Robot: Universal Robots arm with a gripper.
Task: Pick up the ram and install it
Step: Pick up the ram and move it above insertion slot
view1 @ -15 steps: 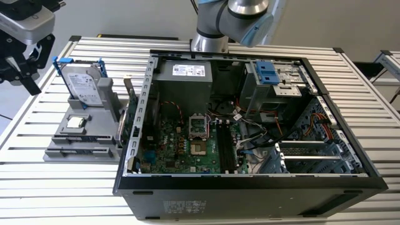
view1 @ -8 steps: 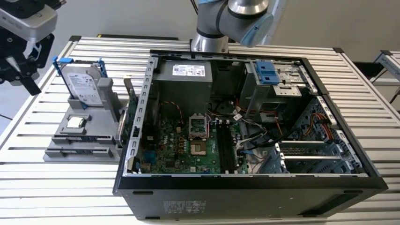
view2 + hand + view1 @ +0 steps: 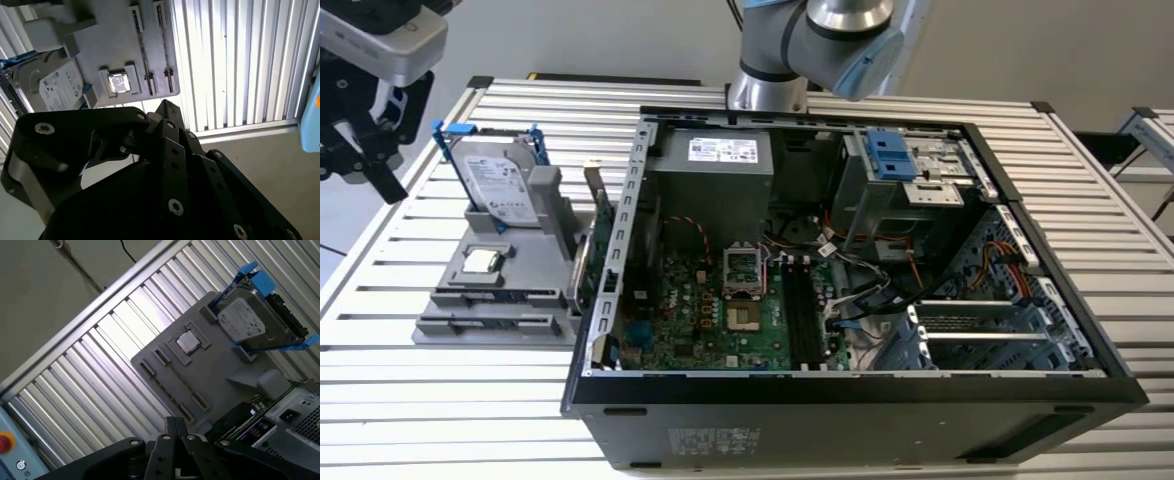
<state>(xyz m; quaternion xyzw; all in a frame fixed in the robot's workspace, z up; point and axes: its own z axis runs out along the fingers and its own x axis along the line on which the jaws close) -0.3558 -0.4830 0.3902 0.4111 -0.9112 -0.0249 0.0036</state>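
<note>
The ram (image 3: 500, 297) is sitting on edge as a thin dark strip in a slot of the gray holder (image 3: 454, 272), at the end nearest the exterior view's bottom, not yet lifted. Just beside it on the same holder a small square processor chip (image 3: 483, 261) is lying flat, with a hard drive (image 3: 500, 180) in a blue bracket standing beyond. The holder is resting on the slatted table (image 3: 400, 400) just beside the open computer case (image 3: 854, 410), where the black memory slots (image 3: 797, 312) on the board are lying seemingly empty. The gripper (image 3: 173, 424) is hanging high near the table's edge, well apart from the holder, its fingers appearing pressed together on nothing. The work is judged to be at its opening step, the approach for the pick. That move is calling for fingers spread and squared across the strip's thin faces, and a descent clearing the chip and the slot's end clips.
</note>
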